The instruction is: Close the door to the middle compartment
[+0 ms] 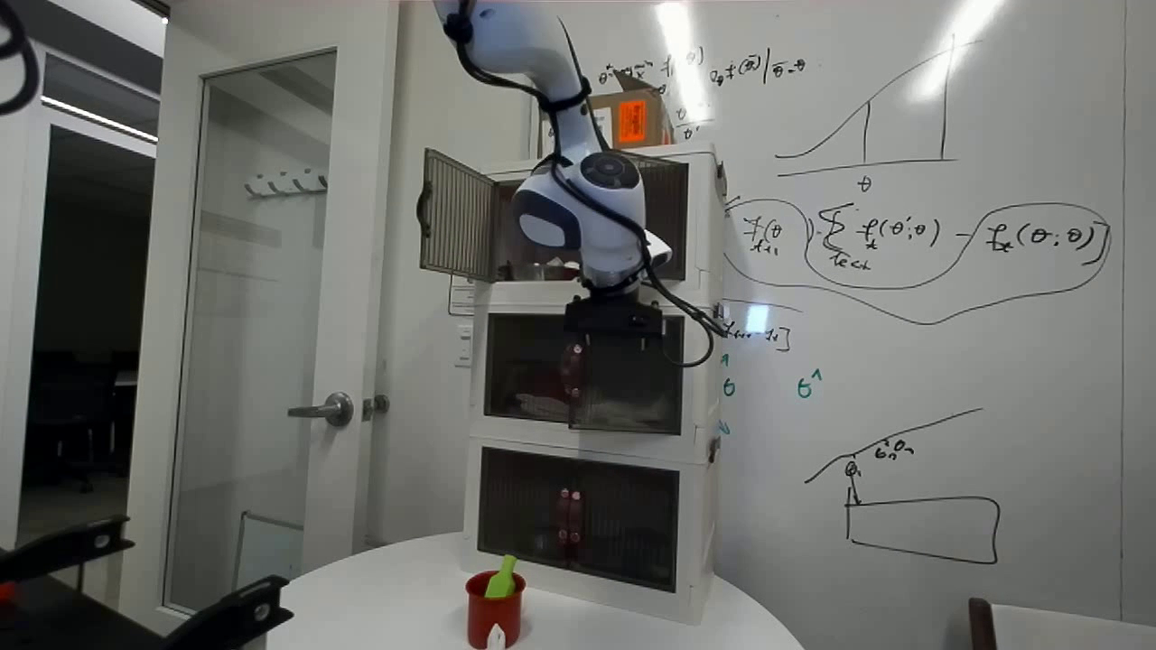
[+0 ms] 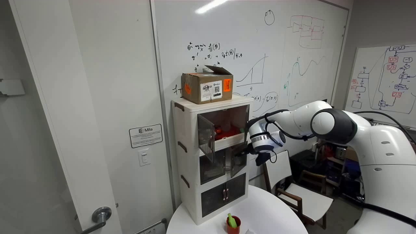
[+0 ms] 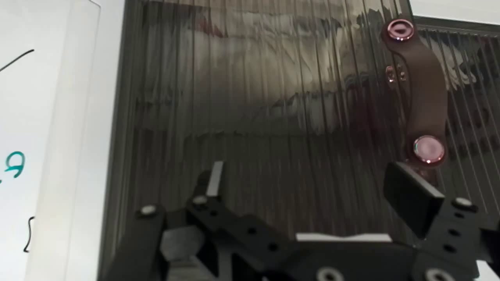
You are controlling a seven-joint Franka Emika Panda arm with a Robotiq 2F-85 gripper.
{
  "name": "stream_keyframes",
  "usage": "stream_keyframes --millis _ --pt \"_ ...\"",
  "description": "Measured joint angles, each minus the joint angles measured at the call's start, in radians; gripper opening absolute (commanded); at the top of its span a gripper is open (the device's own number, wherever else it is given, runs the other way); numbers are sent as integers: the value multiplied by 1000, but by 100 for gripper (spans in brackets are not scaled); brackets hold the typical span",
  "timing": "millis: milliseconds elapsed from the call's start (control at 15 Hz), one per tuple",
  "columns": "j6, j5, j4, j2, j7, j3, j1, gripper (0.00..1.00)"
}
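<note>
The white cabinet's middle compartment point(image 2: 228, 159) has two dark, ribbed, see-through doors. Its far door point(image 2: 212, 167), seen at left in both exterior views, looks shut. Its near door point(image 1: 632, 397) stands ajar, swung outward; this door also shows in an exterior view point(image 2: 239, 165) and fills the wrist view point(image 3: 273, 97). The door's brown curved handle point(image 3: 427, 93) has pink round caps. Pale, bag-like stuff shows behind the panel. My gripper point(image 3: 314, 187) is open and empty, in front of the ajar door, one finger near the handle's lower end. I cannot tell whether it touches the door.
The upper compartment's door point(image 1: 456, 217) sticks out, open, above the middle one; red items lie inside. The lowest doors point(image 1: 578, 519) are shut. A cardboard box point(image 2: 208, 86) stands on top. A red cup point(image 1: 494, 614) with a green utensil stands on the round table point(image 2: 266, 208).
</note>
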Motion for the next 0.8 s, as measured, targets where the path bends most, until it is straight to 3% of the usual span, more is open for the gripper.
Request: stream_keyframes --millis 467,800 --pt "55 327 68 66 -209 47 -15 100" --pt "52 612 133 88 -409 22 5 100"
